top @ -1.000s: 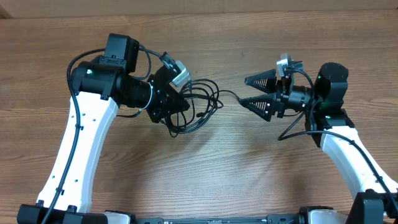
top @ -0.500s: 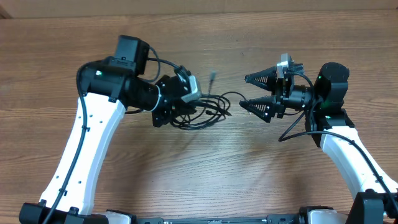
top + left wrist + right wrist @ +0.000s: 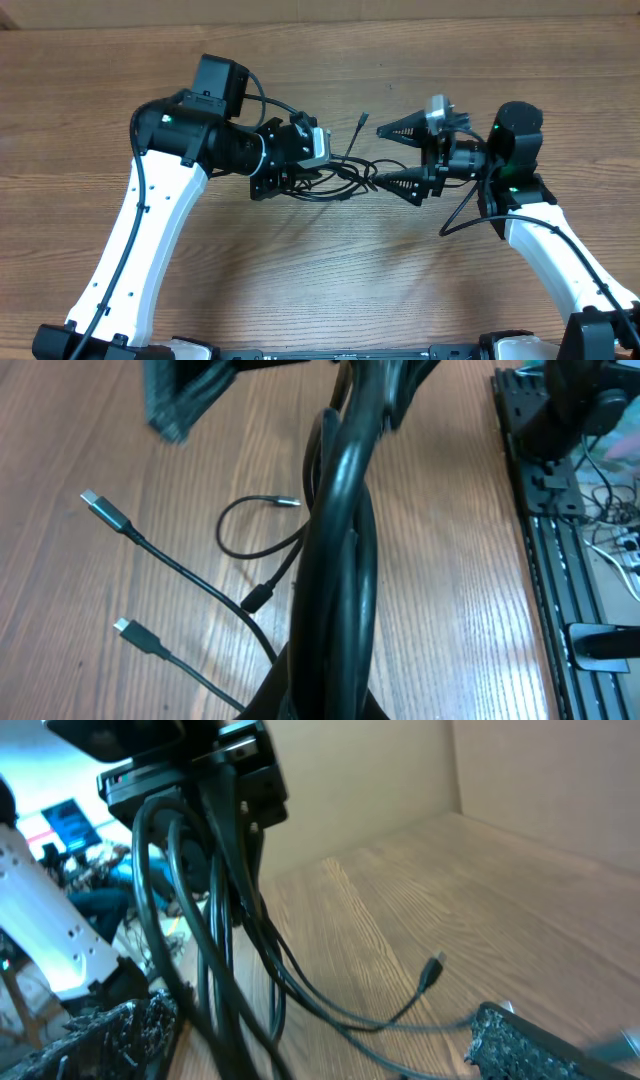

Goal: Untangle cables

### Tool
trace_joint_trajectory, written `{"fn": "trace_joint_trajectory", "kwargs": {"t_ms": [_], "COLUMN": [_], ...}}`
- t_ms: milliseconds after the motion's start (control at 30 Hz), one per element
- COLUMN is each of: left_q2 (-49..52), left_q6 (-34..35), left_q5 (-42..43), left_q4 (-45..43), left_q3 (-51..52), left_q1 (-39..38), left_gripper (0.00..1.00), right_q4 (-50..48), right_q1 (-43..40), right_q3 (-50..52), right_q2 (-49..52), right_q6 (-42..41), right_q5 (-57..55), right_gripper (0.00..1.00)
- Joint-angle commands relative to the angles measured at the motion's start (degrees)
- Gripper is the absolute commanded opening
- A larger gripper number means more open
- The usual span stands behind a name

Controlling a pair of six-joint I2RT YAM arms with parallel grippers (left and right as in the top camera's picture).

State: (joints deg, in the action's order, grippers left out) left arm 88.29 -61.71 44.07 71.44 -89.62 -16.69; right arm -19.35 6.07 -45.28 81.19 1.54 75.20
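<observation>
The cables [image 3: 343, 177] are a bundle of thin black cords with small plug ends. My left gripper [image 3: 300, 165] is shut on the bundle and holds it above the table; in the left wrist view the cords [image 3: 340, 510] run up from the jaws [image 3: 325, 695]. Loose plug ends [image 3: 97, 501] trail over the wood. My right gripper [image 3: 381, 155] is open, with its fingers on either side of strands at the bundle's right end. In the right wrist view, cords [image 3: 215, 970] hang between its fingers [image 3: 320, 1045], and one plug [image 3: 432, 970] rests near the right finger.
The wooden table [image 3: 330, 270] spreads all round the arms. A thick black wire [image 3: 470, 205] loops off the right arm. A black rail [image 3: 555, 510] runs along the table's edge in the left wrist view.
My left gripper has carried the bundle to the right, toward the middle. My right gripper has moved left, and its open fingers now reach the strands.
</observation>
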Motion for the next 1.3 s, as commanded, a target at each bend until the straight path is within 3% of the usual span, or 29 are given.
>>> {"fn": "trace_joint_trajectory", "kwargs": {"t_ms": [0,767,1100,1267], "left_q2": [-1.4,3.21,4.13,4.24], "left_q6": [-2.84,0.24,0.39,3.93], "left_q5": [2.03,3.85,5.55,5.51], "left_q4": [0.44,-0.15,-1.44,-3.34], "left_q3": [-1.14,-1.11,-1.11,-1.11], "left_q1": [-1.97,-4.35,-4.35,-4.37], "left_gripper": [0.04,0.04,0.05,0.04], "right_q4": [-0.7,-1.42,-1.4,-1.42], "right_q1": [0.79,0.81,0.79,0.81], "right_q3": [-0.44,-0.44,-0.44,-0.44], "right_q2": [0.22,0.22,0.22,0.22], "right_q6": [3.45,3.43,3.45,3.45], "right_q5": [-0.31,-0.52,-0.52,-0.55], "right_gripper": [1.0,0.92,0.8,0.77]}}
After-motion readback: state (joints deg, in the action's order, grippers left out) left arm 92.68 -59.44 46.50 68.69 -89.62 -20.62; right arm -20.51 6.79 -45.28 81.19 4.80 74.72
